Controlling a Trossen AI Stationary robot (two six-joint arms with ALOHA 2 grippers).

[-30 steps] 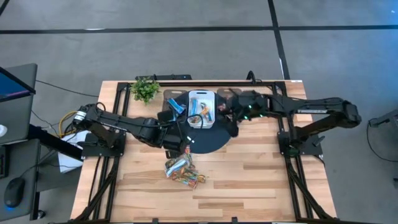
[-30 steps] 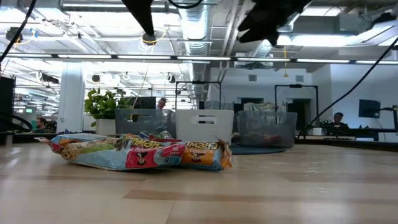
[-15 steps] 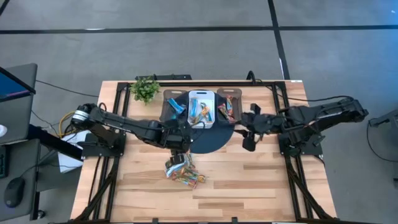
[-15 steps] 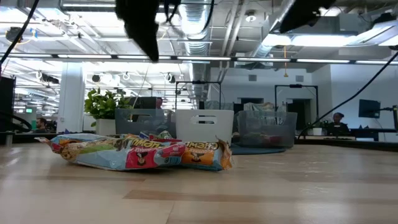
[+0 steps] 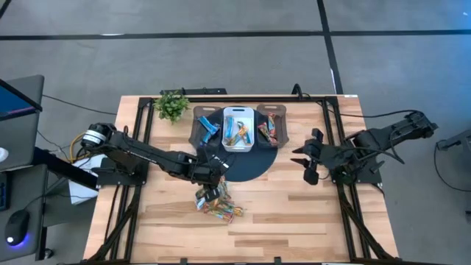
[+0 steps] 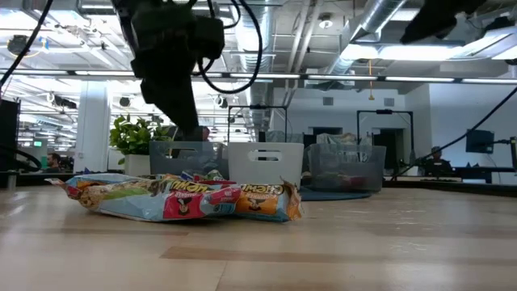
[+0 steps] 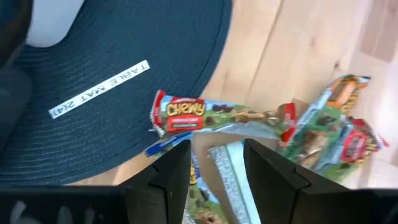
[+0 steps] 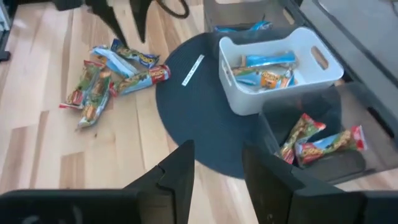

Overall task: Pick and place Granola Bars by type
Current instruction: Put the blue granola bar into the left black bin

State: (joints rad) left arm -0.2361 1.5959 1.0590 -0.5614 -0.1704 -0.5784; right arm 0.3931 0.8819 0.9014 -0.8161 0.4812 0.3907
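Granola bars [image 5: 215,202] heaped on surface [image 5: 294,213], 6 o'clock of round mat [image 5: 246,163]. Left pincer [image 7: 216,165] spread, empty, over heap at 12 o'clock edge. Step: picking. Next: descend, clamp one bar. Right pincer [image 8: 217,165] spread, parked at 3 o'clock.

A white label [image 7: 99,89] reading "TABLE MAT 2(4)" is lying on the dark round mat [image 7: 93,124]. Beside the mat's edge, a granola bar [image 7: 217,117] is showing "Chewy" on its red wrapper end.
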